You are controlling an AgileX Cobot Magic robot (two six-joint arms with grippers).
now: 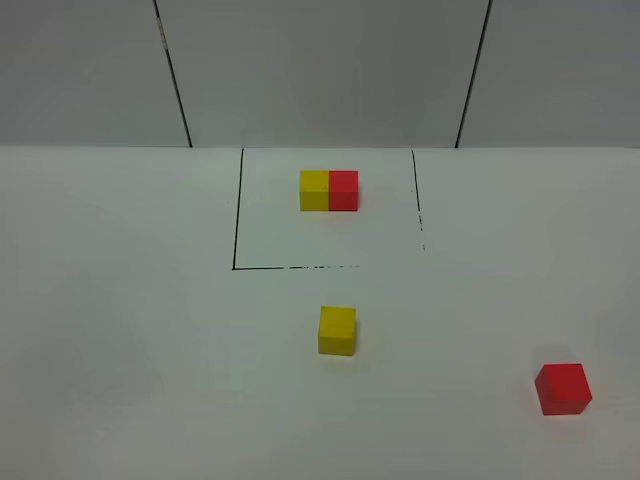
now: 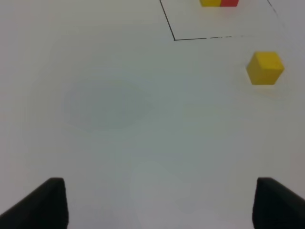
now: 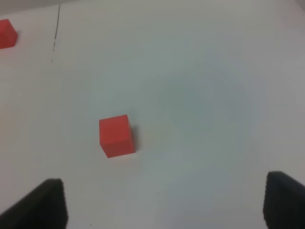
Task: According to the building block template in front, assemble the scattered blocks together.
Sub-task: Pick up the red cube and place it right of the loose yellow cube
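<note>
The template (image 1: 329, 190) is a yellow cube joined to a red cube, yellow on the left, inside a thin black drawn rectangle (image 1: 234, 210) at the back of the white table. The loose yellow cube (image 1: 337, 330) stands in front of that outline; it also shows in the left wrist view (image 2: 265, 67). The loose red cube (image 1: 563, 389) stands at the front right and shows in the right wrist view (image 3: 116, 135). The left gripper (image 2: 157, 202) and the right gripper (image 3: 167, 202) are open and empty, each well short of its cube. Neither arm shows in the high view.
The white table (image 1: 120, 330) meets a grey panelled wall (image 1: 320, 70) at the back. The template's edge shows in the left wrist view (image 2: 219, 3), and its red cube in the right wrist view (image 3: 6, 33).
</note>
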